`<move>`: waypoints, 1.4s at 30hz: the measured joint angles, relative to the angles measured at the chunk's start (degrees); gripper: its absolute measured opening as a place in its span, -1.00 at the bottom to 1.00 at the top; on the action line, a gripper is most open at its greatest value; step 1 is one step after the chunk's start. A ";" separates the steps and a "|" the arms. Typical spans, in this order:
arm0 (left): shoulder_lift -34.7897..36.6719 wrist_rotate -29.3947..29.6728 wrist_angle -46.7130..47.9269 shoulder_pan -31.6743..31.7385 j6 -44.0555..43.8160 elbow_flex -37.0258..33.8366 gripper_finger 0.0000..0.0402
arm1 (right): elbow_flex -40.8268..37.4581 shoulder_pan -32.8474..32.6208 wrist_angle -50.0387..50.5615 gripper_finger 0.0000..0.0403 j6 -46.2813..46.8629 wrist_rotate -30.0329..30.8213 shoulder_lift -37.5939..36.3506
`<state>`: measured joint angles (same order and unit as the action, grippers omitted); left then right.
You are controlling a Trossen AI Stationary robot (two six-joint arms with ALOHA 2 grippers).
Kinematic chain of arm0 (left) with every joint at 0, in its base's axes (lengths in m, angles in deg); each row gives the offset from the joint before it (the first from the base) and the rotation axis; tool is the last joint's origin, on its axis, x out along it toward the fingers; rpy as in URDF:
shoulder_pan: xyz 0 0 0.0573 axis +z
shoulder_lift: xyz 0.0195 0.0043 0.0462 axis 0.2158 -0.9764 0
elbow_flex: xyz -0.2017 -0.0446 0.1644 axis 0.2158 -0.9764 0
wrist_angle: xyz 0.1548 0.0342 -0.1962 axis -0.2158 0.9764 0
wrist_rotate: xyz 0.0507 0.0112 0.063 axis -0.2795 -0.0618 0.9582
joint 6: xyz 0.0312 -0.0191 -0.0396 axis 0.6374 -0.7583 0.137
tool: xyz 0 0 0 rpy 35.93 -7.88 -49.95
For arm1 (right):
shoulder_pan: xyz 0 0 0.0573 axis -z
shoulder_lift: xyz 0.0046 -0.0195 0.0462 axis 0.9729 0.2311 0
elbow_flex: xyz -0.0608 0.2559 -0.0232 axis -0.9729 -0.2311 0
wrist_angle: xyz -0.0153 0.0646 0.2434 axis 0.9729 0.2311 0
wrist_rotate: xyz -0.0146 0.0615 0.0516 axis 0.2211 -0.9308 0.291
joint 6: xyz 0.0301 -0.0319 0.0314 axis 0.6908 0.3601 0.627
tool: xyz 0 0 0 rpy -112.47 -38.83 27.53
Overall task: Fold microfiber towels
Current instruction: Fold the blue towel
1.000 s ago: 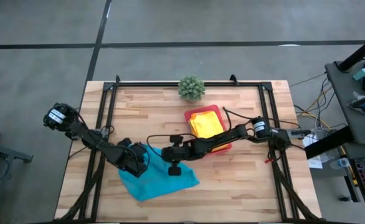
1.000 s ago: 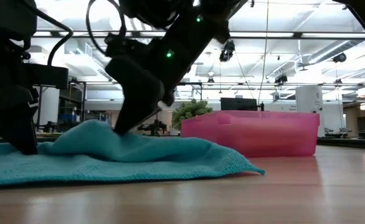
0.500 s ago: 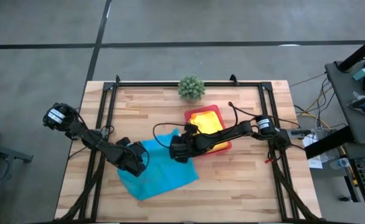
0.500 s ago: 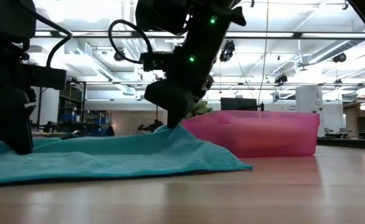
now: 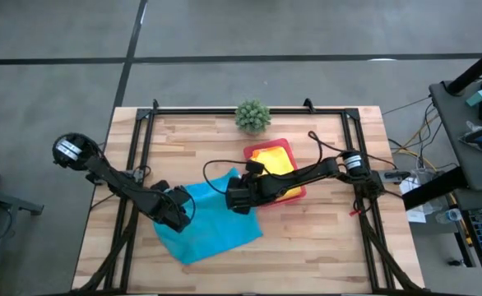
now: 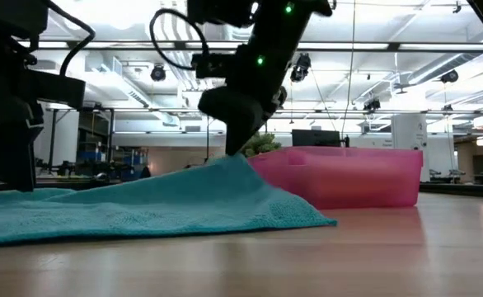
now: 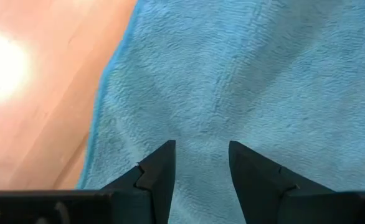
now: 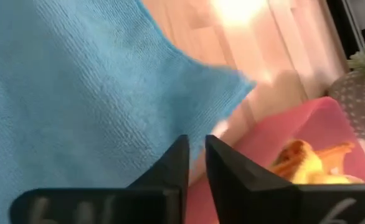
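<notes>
The table (image 5: 323,247) is the biggest thing here. My two arms reach in from its left and right edges.

On it, left of centre and toward the near edge, lies the turquoise towel (image 5: 216,226). It sits askew to the table's edges, with its long axis running roughly from the near left up toward the tray. From above, my arms cover its left edge and its far right corner, so I cannot make out its full outline.

The pink tray (image 5: 284,146) sits right of centre, just beside the towel's far corner, and my right arm crosses its near side. Inside is a yellow cloth (image 5: 272,164). The right wrist view shows some orange (image 8: 307,160) with it, but I cannot tell how many cloths are stacked there.

The plant (image 5: 252,115) stands by the far edge, behind the tray.

My right gripper (image 5: 238,197) is at the towel's far right corner, next to the tray. Its jaws are almost together, pinching the towel. In the low view the cloth tents up to my fingertips (image 6: 235,150) and slopes down to the table on both sides.

My left gripper (image 7: 201,149) is over the towel's left part, jaws apart and holding nothing, with towel pile visible between them. In the low view its tips come down at the cloth, but I cannot tell whether they touch it.
</notes>
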<state>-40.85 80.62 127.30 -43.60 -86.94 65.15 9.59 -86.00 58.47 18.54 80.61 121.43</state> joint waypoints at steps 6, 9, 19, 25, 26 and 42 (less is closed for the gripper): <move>0.92 -5.11 -0.65 -0.09 -0.13 0.04 -0.33 | 0.00 0.00 2.63 -0.57 -0.59 0.00 -2.01; 0.70 -11.36 -2.54 -0.68 -0.10 -0.04 -0.33 | -0.05 0.00 3.76 -0.53 -0.92 -0.14 -2.63; -1.80 -10.48 1.34 -1.00 -0.48 -0.79 -0.33 | -2.28 1.46 3.82 -0.73 -2.08 -2.54 -1.51; -2.27 -1.31 4.73 0.23 1.24 -0.95 -0.33 | -3.71 3.71 5.96 -0.84 -0.37 -2.40 -1.40; -2.27 0.48 4.67 0.57 2.11 -0.95 -0.33 | -3.77 4.17 6.71 -0.84 0.35 -2.39 -1.40; -2.27 6.82 -6.15 8.70 19.22 -0.96 -0.33 | -4.26 10.09 9.75 -0.86 2.00 -0.43 -1.40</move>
<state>-43.12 87.44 121.16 -34.90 -67.72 64.19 5.33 -75.91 68.22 20.54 80.18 120.03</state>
